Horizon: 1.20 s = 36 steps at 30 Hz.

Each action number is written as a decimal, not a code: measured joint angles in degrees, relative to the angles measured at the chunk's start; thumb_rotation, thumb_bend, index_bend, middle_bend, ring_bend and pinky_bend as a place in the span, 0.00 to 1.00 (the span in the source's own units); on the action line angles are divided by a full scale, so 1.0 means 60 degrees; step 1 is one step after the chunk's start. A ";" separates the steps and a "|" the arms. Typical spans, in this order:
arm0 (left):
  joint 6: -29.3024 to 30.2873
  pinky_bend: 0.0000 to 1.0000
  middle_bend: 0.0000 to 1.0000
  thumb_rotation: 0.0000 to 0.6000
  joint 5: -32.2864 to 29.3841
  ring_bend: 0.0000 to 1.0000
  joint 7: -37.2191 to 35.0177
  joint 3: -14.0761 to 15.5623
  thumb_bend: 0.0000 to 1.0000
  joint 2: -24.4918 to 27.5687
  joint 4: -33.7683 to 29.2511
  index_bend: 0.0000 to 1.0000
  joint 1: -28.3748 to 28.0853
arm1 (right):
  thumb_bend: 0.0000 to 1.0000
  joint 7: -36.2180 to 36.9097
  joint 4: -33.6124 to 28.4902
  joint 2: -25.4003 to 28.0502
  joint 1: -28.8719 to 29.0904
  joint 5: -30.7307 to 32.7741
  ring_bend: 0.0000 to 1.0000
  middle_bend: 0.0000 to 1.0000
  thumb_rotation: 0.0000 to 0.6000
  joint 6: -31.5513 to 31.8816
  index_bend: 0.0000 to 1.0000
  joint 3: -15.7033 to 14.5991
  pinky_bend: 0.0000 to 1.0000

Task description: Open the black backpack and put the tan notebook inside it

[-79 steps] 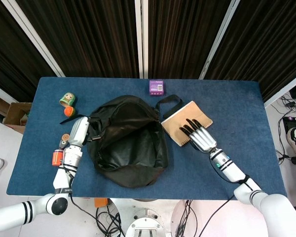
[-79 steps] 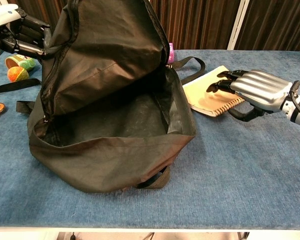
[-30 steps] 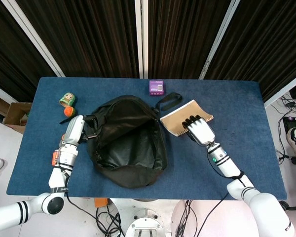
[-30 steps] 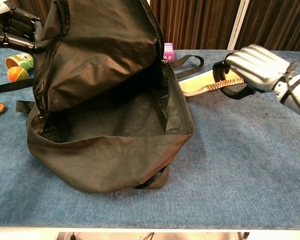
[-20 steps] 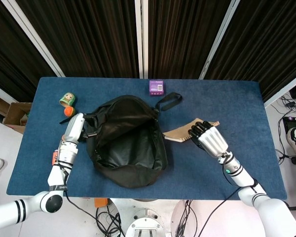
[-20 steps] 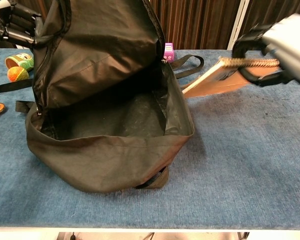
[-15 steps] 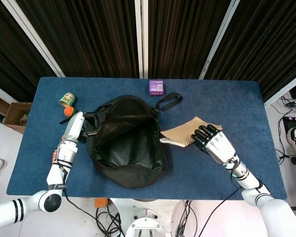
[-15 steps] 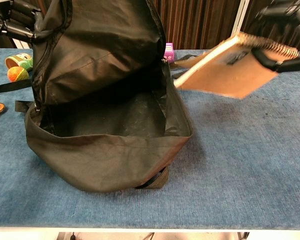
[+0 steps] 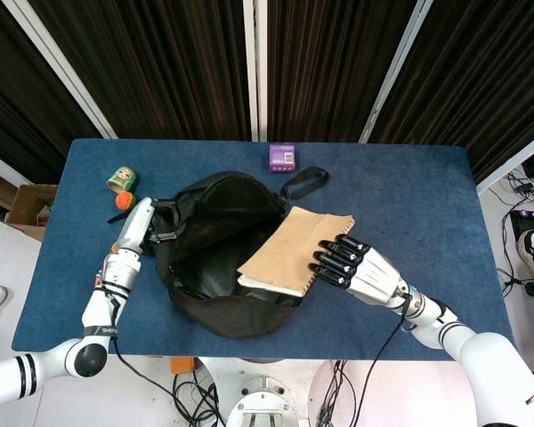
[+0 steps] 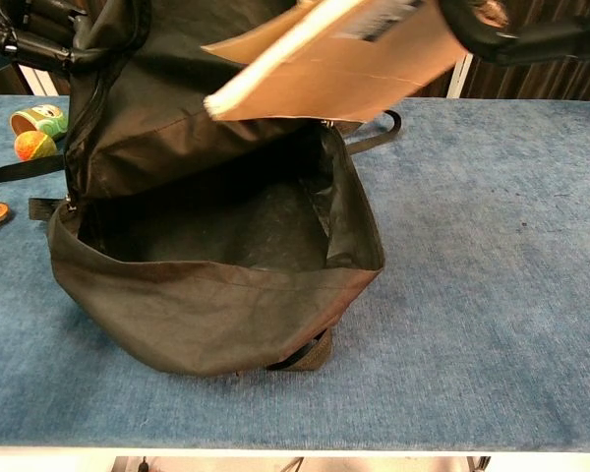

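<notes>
Hanging in the air over the open mouth of the black backpack [image 9: 227, 253], the tan notebook [image 9: 294, 251] is tilted, its spiral edge pinched in the right hand [image 9: 360, 271], dark fingers [image 9: 331, 263] laid across the cover. From above, it covers the bag's right side. The chest view shows what that hides: the empty dark lining underneath, with clear room between the notebook's low corner [image 10: 320, 64] and the bag's floor. The left hand [image 9: 133, 229] grips the backpack's left rim and holds the flap [image 10: 167, 88] up; its fingers are buried in fabric, barely readable. Near the surface's far-left edge sit a green can [image 9: 121, 180] and an orange ball [image 9: 124, 201]; a purple box [image 9: 283, 157] stands at the far edge. Blue surface [image 10: 492, 256] lies bare to the right. In the chest view the right hand is cut off at the top.
</notes>
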 measured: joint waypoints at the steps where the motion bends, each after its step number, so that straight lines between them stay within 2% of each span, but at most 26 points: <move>1: -0.0057 0.53 0.67 1.00 -0.0015 0.58 -0.0084 -0.0012 0.46 0.0044 -0.0017 0.71 -0.0002 | 0.83 -0.0025 -0.0052 -0.0071 0.0141 -0.0047 0.45 0.62 1.00 -0.0060 0.71 0.0031 0.67; 7: -0.0219 0.53 0.67 1.00 0.0005 0.58 -0.0446 -0.0055 0.46 0.0278 -0.0093 0.71 0.0019 | 0.82 0.0045 0.0083 -0.0687 0.0886 -0.0299 0.45 0.62 1.00 -0.0592 0.71 0.0124 0.67; 20: -0.0407 0.54 0.67 1.00 0.0729 0.59 -0.1745 -0.0038 0.47 0.0794 -0.0458 0.71 0.0292 | 0.79 0.1238 0.1988 -0.2228 0.1117 0.0055 0.46 0.63 1.00 -0.2467 0.72 -0.0178 0.67; 25: -0.0542 0.54 0.67 1.00 0.1137 0.58 -0.2443 0.0003 0.47 0.1067 -0.0618 0.71 0.0423 | 0.78 0.1493 0.2421 -0.2490 0.1052 0.0269 0.46 0.64 1.00 -0.3104 0.72 -0.0282 0.68; 32: -0.0519 0.54 0.67 1.00 0.1519 0.58 -0.2813 0.0102 0.47 0.1337 -0.0780 0.71 0.0523 | 0.77 0.1515 0.2665 -0.2567 0.0921 0.0375 0.46 0.64 1.00 -0.4184 0.72 -0.0622 0.68; 36: -0.0531 0.54 0.66 1.00 0.1583 0.58 -0.3041 0.0125 0.47 0.1429 -0.0862 0.71 0.0550 | 0.71 0.1414 0.2617 -0.2525 0.0876 0.0440 0.46 0.63 1.00 -0.4884 0.72 -0.0788 0.68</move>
